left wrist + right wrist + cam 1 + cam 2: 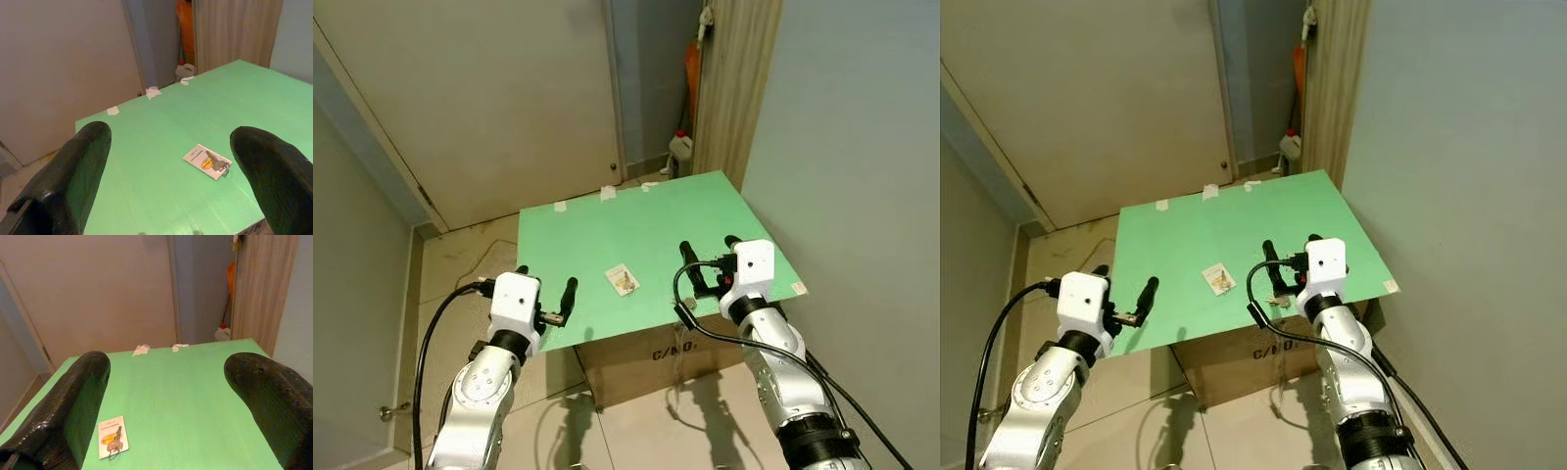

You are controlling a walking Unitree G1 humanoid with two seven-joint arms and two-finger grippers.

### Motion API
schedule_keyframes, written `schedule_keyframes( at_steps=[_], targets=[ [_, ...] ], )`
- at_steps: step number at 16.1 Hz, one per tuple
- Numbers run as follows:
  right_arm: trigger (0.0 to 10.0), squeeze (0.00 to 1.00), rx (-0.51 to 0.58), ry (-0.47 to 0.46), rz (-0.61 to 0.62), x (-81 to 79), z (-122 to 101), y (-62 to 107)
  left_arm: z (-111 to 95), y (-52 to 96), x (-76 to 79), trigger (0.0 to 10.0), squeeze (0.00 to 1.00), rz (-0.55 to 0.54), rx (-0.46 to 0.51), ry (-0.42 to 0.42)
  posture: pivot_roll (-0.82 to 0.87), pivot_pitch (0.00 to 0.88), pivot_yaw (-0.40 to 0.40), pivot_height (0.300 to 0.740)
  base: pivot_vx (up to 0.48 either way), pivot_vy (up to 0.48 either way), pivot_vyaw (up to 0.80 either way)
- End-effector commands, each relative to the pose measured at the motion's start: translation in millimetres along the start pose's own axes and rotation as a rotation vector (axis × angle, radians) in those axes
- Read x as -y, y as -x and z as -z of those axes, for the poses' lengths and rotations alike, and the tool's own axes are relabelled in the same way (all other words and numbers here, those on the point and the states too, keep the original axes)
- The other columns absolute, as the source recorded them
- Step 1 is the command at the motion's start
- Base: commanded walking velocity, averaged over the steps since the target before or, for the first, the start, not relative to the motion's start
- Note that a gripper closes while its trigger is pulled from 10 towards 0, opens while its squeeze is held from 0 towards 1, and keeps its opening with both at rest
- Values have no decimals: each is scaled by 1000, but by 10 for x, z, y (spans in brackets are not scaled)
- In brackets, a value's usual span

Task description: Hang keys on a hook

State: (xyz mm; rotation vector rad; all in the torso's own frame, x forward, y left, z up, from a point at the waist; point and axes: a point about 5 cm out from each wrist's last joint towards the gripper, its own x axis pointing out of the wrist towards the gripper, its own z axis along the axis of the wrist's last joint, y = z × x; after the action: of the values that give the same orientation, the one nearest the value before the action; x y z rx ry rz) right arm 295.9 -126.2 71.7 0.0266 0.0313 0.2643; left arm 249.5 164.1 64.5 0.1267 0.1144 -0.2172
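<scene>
Fingers of the right hand (708,257) stand apart over the near right edge of the flat green board counter (607,235), clamped on nothing; the left hand (546,286) hovers likewise spread at the near left edge. Between them, closer to the right hand, lies the small bunch of keys on a white card tag with a yellow emblem (623,279), flat and untouched. Both hands seem poised for a pickup. A brown cardboard box (656,357) props the counter up.
</scene>
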Motion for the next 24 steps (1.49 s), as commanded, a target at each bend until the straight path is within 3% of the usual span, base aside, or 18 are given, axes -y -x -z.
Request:
schedule_keyframes(
  at_steps=[1, 7, 10, 13, 14, 16, 24],
  targets=[
    [10000, 0, 12, 8, -20, -58, -25, -46, -39, -40, -20, 10000, 0, -6, 7, -24, -128, 0, 113, 740, 458, 0, 0],
    [10000, 0, 14, 17, -32, -121, -28, -93, -154, -172, 21, 10000, 0, 16, 27, -123, -121, 0, 114, 740, 461, 0, 0],
    [10000, 0, 12, 20, -39, -137, -16, -94, -205, -251, 74, 10000, 0, 42, 33, -114, -122, 0, 115, 740, 480, 0, 0],
    [10000, 0, 7, 21, -41, -143, -4, -91, -220, -300, 151, 10000, 0, 79, 28, -125, -125, 0, 114, 740, 480, 0, 0],
    [10000, 0, 1, 21, -43, -147, 11, -86, -217, -334, 245, 10000, 0, 135, 17, -138, -125, 0, 114, 740, 480, 0, 0],
    [10000, 0, -8, 22, -45, -154, 35, -74, -290, -368, 340, 10000, 0, 168, 66, -152, -130, 1, 117, 740, 480, 0, 0],
    [10000, 0, -73, 9, -32, -147, 173, -23, -221, -292, 330, 10000, 0, 178, 25, -115, -105, 43, 128, 740, 0, 0, 0]
  ],
)
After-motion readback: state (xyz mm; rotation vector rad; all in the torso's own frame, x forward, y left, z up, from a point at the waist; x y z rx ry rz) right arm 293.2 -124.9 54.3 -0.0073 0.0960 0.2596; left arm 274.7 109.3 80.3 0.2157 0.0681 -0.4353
